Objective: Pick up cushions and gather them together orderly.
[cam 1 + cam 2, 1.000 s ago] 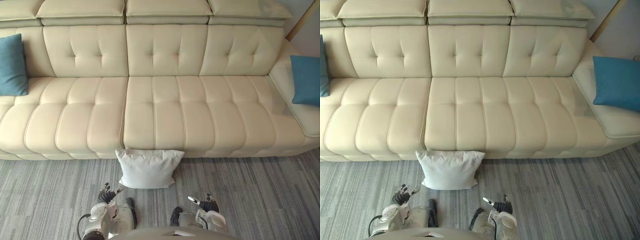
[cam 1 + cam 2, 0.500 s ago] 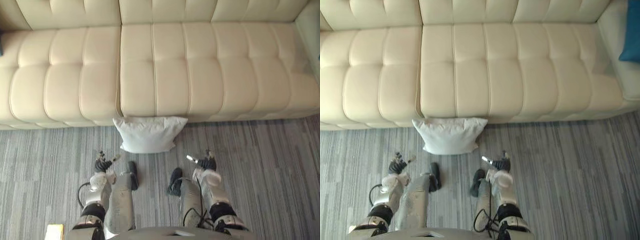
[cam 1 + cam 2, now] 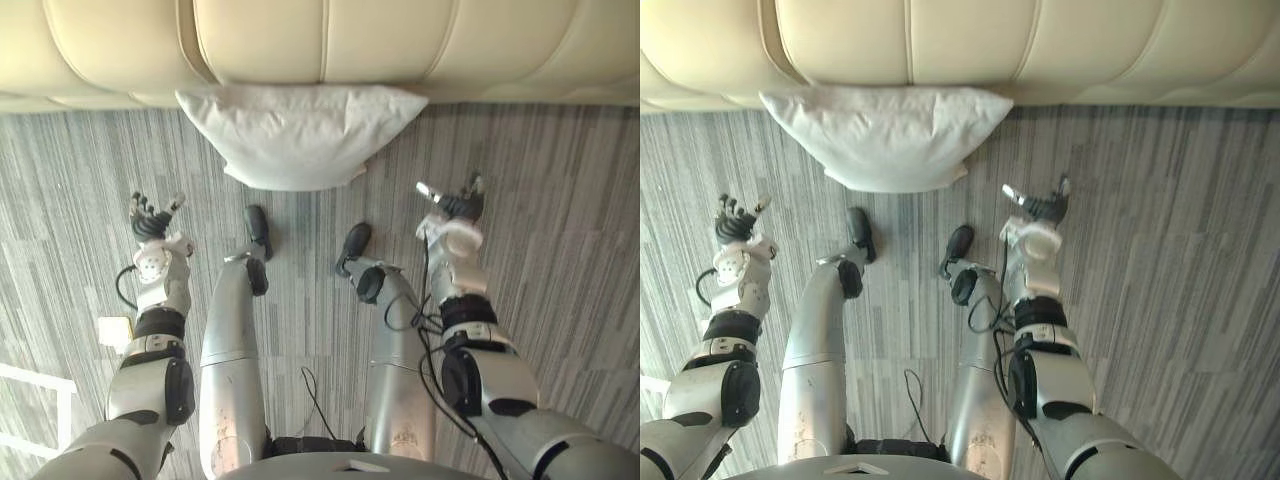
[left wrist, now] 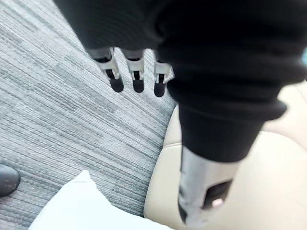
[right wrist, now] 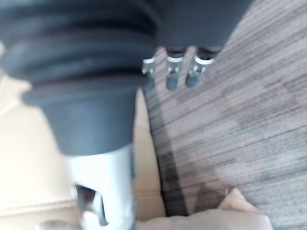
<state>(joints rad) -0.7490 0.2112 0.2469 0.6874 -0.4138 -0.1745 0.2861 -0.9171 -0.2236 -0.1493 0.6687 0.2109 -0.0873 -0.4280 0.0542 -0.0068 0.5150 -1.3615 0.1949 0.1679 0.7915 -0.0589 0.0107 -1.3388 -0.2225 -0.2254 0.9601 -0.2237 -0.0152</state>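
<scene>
Looking down through the head views, you see the whole white cushion [image 3: 300, 135] on the grey carpet [image 3: 560, 200], its far edge touching the front of the cream sofa [image 3: 400, 40]. Each wrist view gives you one cushion corner close beside the sofa base. Its long axis runs side to side along the sofa front. Bare carpet lies open on both flanks. Your left hand [image 3: 150, 215] and right hand [image 3: 455, 205] hover apart from it, fingers loose, holding nothing.
</scene>
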